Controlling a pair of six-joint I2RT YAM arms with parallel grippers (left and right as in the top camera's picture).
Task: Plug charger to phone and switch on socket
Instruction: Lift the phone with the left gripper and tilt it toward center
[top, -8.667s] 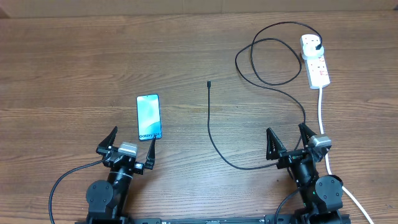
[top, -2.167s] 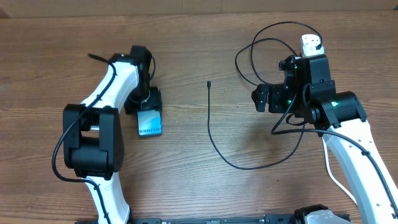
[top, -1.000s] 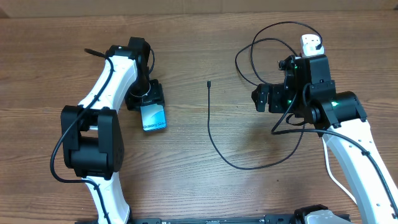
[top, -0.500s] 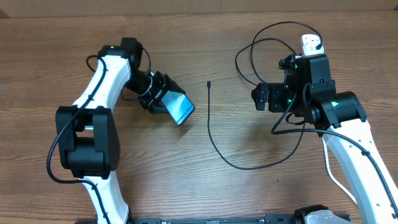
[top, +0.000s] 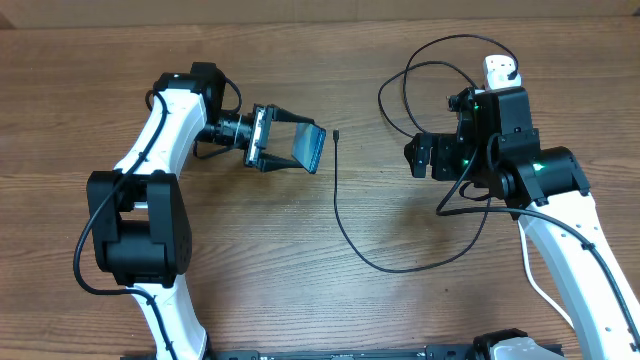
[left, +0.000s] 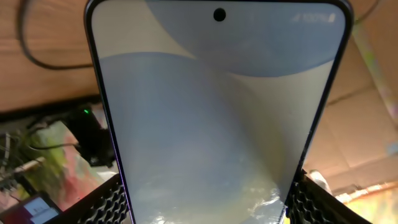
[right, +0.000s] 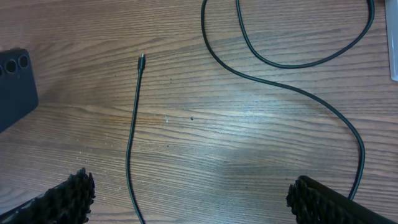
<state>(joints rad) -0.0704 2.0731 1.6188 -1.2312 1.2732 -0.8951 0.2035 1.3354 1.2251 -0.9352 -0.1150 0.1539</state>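
You are clamping the likely slippery phone (top: 308, 148) by its edges in the left gripper (top: 282, 146). The right gripper (top: 418, 160) is hanging spread, so pinch the limp charger (top: 335, 182) behind its tip.

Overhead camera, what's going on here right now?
The left gripper has its jaws shut on the phone, holding it raised and tilted near the loose tip of the charger. The right gripper hangs open above its cable, holding nothing. The plug sits in the socket.

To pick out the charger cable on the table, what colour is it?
Black. The charger cable shows best in the right wrist view.
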